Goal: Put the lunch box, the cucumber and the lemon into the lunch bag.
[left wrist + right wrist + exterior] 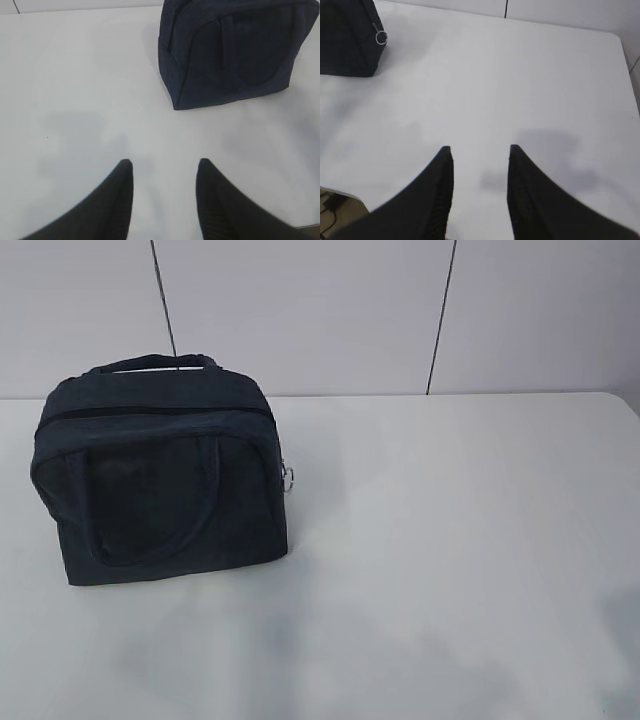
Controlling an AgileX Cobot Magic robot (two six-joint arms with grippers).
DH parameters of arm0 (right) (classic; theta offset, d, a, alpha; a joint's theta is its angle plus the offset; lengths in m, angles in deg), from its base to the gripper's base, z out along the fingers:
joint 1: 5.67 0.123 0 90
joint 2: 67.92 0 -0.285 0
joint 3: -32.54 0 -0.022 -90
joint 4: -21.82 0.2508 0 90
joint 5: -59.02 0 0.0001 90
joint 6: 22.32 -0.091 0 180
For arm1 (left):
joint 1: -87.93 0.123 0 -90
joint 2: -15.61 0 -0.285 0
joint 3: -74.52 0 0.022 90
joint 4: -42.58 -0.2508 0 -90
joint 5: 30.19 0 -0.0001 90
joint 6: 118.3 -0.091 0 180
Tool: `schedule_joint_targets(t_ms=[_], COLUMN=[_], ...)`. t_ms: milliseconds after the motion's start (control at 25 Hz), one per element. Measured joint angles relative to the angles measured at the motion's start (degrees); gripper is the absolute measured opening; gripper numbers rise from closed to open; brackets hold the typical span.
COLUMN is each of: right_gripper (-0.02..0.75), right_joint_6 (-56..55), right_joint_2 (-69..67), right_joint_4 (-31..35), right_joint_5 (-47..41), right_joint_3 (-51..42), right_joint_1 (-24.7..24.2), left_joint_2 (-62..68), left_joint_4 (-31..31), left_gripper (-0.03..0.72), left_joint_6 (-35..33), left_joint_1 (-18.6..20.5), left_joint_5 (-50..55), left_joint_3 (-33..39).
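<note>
While the lunch bag (160, 480) stands zipped shut at the far left of the desk (450, 540), both grippers, left (162, 167) and right (479, 152), hover with fingers apart and empty; with no food item visible, unzipping by the ring pull (381, 38) seems next.

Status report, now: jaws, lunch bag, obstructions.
Left gripper and right gripper: jaws open, empty, over bare table. Lunch bag upright, zipper looks closed. Lunch box, cucumber, lemon not in view. Nothing in the way.
</note>
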Motion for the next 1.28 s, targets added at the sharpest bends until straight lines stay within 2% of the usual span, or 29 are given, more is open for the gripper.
schedule_joint_targets(t_ms=[160, 560, 1280], right_gripper=[0.263, 0.263, 0.263], right_joint_6=[-0.8, 0.7, 0.9], right_joint_2=[0.0, 0.0, 0.0], right_joint_4=[-0.8, -1.1, -1.2], right_joint_5=[0.1, 0.1, 0.1], right_joint_3=[-2.8, -3.3, -3.3], right_joint_1=[0.0, 0.0, 0.0], left_joint_2=[0.0, 0.0, 0.0], left_joint_4=[-0.1, -0.1, 1.1], left_gripper=[0.307, 0.306, 0.296], left_joint_6=[0.1, -2.2, -2.5], left_joint_1=[0.0, 0.0, -0.5], left_joint_5=[0.0, -0.4, -0.6], left_joint_3=[0.0, 0.5, 0.5])
